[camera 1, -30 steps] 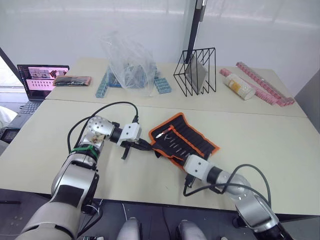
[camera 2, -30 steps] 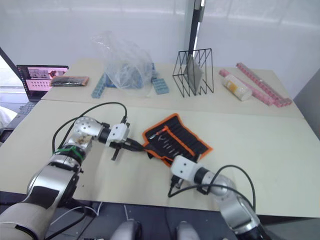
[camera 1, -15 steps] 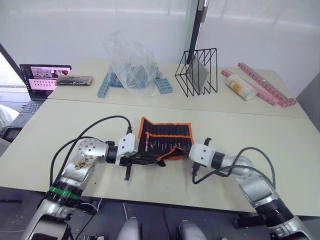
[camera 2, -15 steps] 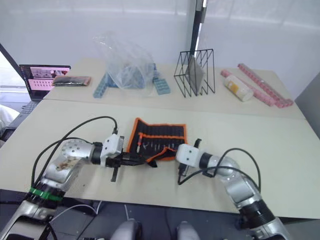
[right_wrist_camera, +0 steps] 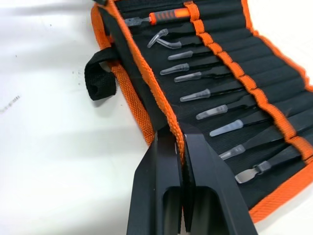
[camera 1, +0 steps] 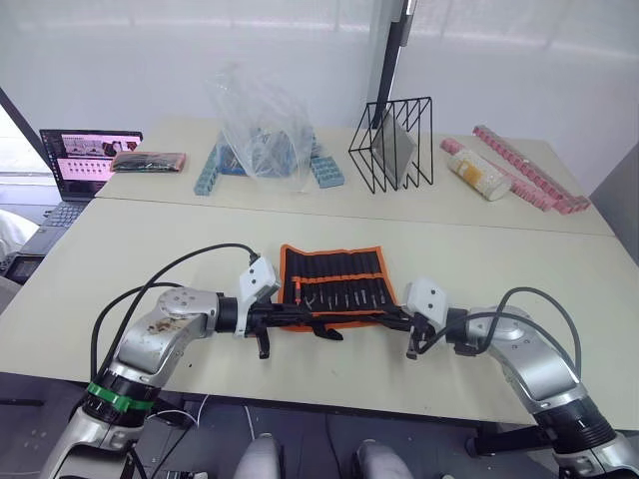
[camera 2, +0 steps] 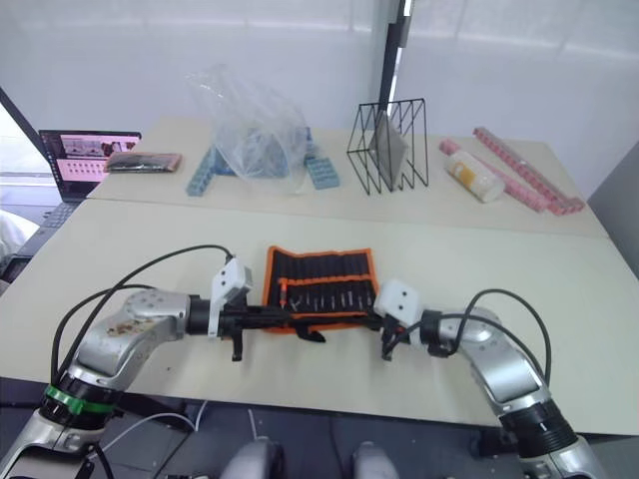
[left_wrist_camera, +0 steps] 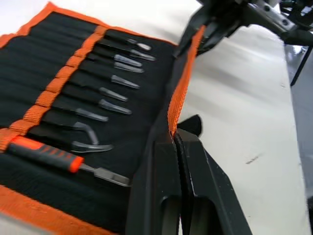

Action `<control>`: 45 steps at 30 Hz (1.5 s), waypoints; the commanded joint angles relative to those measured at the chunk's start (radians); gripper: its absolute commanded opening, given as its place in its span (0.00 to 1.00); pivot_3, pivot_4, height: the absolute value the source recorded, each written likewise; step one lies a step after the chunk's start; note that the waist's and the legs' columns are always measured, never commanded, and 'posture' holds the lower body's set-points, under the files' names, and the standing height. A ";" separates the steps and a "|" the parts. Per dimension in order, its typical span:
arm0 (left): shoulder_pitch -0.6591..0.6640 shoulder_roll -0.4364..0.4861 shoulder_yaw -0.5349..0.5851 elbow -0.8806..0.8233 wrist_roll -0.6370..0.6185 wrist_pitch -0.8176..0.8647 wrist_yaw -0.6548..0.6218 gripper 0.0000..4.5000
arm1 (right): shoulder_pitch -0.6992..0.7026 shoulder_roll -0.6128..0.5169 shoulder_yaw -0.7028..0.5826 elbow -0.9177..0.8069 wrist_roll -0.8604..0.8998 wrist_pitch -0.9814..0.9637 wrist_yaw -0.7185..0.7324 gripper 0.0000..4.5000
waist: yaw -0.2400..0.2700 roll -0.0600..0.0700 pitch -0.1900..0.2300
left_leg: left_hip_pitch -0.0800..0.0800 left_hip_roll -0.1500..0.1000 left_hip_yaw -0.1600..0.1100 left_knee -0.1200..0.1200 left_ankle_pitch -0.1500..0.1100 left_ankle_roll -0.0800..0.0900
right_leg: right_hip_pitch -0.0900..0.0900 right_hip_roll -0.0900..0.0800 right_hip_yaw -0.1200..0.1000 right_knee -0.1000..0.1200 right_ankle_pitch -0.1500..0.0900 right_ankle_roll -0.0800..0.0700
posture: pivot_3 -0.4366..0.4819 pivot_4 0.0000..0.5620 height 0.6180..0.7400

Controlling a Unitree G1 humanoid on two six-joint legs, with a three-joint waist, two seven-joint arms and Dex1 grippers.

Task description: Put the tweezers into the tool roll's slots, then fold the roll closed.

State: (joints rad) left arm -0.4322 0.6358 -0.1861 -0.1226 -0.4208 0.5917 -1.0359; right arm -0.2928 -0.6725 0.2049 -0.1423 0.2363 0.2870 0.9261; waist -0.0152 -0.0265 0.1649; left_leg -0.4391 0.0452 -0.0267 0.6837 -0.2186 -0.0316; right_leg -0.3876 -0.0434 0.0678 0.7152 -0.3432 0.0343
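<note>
I have the black fabric tool roll with orange trim (camera 1: 332, 284) lying open at centre frame, long axis left-right. My left pincer (left_wrist_camera: 175, 147) and right pincer (right_wrist_camera: 182, 144) each clamp its near orange hem, so the fold goes away from me.

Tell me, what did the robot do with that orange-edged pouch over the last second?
The tool roll was lying askew; both arms swung it round until it lay square to the table's near edge. The left gripper and right gripper have spread apart to opposite ends of its near orange hem, each shut on it. The tweezers stayed in their slots, and the back table's things did not move.
</note>
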 commanded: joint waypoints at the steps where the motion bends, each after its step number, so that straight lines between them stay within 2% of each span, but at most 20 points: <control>1: -0.037 0.030 0.023 0.059 0.025 -0.011 -0.018 0.00 | 0.005 -0.007 -0.071 -0.032 0.066 0.132 -0.014 0.00 | 0.000 0.000 0.000 | 0.000 0.000 0.000 0.000 0.000 0.000 | 0.000 0.000 0.000 0.000 0.000 0.000 | 0.48 0.27 0.58; 10: -0.088 0.062 0.016 0.174 0.060 -0.106 -0.101 0.00 | 0.018 -0.010 -0.077 -0.140 0.173 0.313 -0.023 0.00 | 0.001 0.000 0.000 | 0.000 0.000 0.000 0.000 0.000 0.000 | 0.000 0.000 0.000 0.000 0.000 0.000 | 0.48 0.27 0.58; 18: -0.095 0.069 0.010 0.232 0.095 -0.153 -0.117 0.00 | 0.006 0.043 -0.042 -0.113 0.094 0.322 -0.151 0.00 | -0.003 0.000 0.000 | 0.000 0.000 0.000 0.000 0.000 0.000 | 0.000 0.000 0.000 0.000 0.000 0.000 | 0.48 0.27 0.58; 26: -0.100 0.050 0.002 0.249 0.125 -0.169 -0.090 0.00 | -0.032 0.055 -0.049 -0.065 0.069 0.312 -0.186 0.00 | -0.001 0.000 0.000 | 0.000 0.000 0.000 0.000 0.000 0.000 | -0.001 0.000 0.000 0.000 0.000 0.000 | 0.48 0.27 0.58; 36: -0.131 0.023 0.010 0.266 0.138 -0.164 -0.061 0.00 | -0.017 0.047 -0.104 -0.119 0.092 0.282 -0.163 0.73 | -0.002 0.000 0.000 | 0.000 0.000 0.000 0.000 0.000 0.000 | -0.001 0.000 0.000 0.000 0.000 0.000 | 0.48 0.27 0.58; 42: -0.151 0.003 -0.010 0.304 0.170 -0.180 -0.064 0.00 | -0.021 0.060 -0.136 -0.228 0.153 0.235 -0.104 0.73 | -0.002 0.000 0.000 | 0.000 0.000 0.000 0.000 0.000 0.000 | -0.001 0.000 0.000 0.000 0.000 0.000 | 0.48 0.27 0.58; 45: -0.158 -0.008 -0.026 0.320 0.194 -0.192 -0.066 0.00 | -0.021 0.062 -0.118 -0.274 0.174 0.234 -0.077 0.54 | 0.000 0.000 0.000 | 0.000 0.000 0.000 0.000 0.000 0.000 | -0.001 0.000 0.000 0.000 0.000 0.000 | 0.48 0.27 0.58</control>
State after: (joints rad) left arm -0.5718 0.6307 -0.2096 0.1972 -0.2438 0.4157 -1.1041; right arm -0.3030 -0.6137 0.0906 -0.3647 0.3807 0.5381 0.8335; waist -0.0154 -0.0265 0.1649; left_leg -0.4395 0.0452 -0.0266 0.6834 -0.2186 -0.0315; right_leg -0.3883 -0.0432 0.0678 0.7151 -0.3433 0.0343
